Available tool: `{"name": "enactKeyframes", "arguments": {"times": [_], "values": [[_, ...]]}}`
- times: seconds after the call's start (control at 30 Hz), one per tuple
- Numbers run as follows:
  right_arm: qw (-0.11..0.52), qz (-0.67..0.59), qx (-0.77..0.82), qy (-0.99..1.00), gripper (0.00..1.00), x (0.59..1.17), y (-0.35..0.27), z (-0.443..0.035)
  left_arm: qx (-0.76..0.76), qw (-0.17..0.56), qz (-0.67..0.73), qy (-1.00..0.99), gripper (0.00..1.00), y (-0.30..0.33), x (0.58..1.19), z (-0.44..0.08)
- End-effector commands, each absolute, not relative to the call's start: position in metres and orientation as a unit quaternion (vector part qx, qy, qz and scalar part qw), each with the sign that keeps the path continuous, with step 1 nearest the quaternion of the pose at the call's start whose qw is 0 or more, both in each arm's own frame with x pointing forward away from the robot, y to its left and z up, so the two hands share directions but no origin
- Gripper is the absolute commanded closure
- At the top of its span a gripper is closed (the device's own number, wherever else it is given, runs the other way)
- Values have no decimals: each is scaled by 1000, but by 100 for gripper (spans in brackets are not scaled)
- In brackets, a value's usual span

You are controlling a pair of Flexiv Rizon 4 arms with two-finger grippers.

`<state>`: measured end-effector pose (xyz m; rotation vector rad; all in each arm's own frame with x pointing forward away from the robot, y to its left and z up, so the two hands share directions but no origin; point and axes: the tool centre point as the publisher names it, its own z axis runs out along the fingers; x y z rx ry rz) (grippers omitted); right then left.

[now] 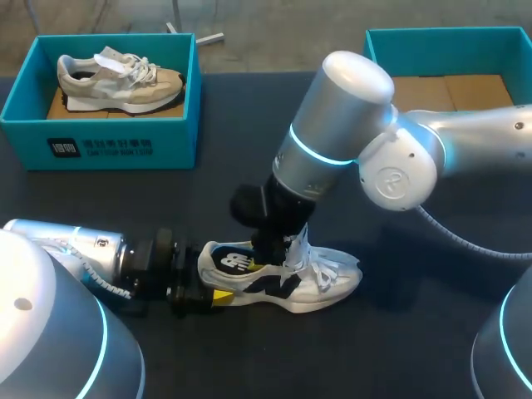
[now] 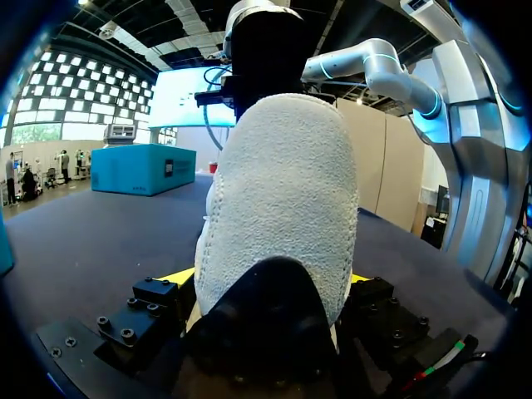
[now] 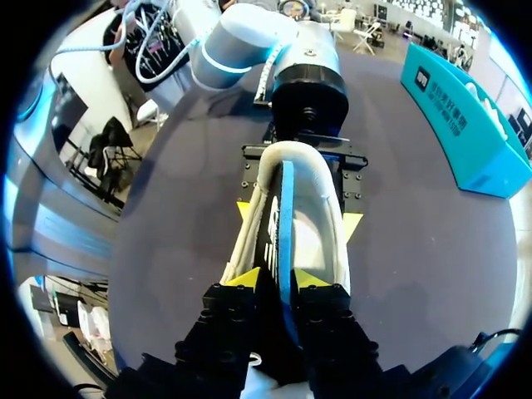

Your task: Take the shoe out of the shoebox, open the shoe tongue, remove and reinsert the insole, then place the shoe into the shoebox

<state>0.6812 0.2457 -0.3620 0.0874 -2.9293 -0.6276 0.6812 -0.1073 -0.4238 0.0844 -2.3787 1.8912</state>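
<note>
White-and-black mesh sneaker (image 1: 324,278): heel clamped in left gripper (image 2: 268,278); right gripper (image 3: 278,278) above sneaker's opening pinches blue-edged insole (image 3: 286,208), edge along sneaker's length.

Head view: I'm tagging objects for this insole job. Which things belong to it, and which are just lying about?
In the job: white shoe, insole, left gripper, right gripper, probably the empty shoebox.
Lying about: other shoebox, with the beige shoe inside it.
</note>
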Motion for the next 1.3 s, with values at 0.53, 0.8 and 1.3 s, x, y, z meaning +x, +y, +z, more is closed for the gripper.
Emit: {"name": "enactKeyframes", "arguments": {"times": [0.53, 0.8, 1.3], "values": [[25, -227, 61, -972, 100, 681, 246, -335, 28, 50, 621, -782, 100, -107, 682, -426], [12, -234, 96, -967, 100, 678, 252, -323, 28, 50, 621, -782, 100, -107, 682, -426], [41, -236, 137, -961, 100, 684, 278, -336, 28, 50, 621, -782, 100, -107, 682, -426]]}}
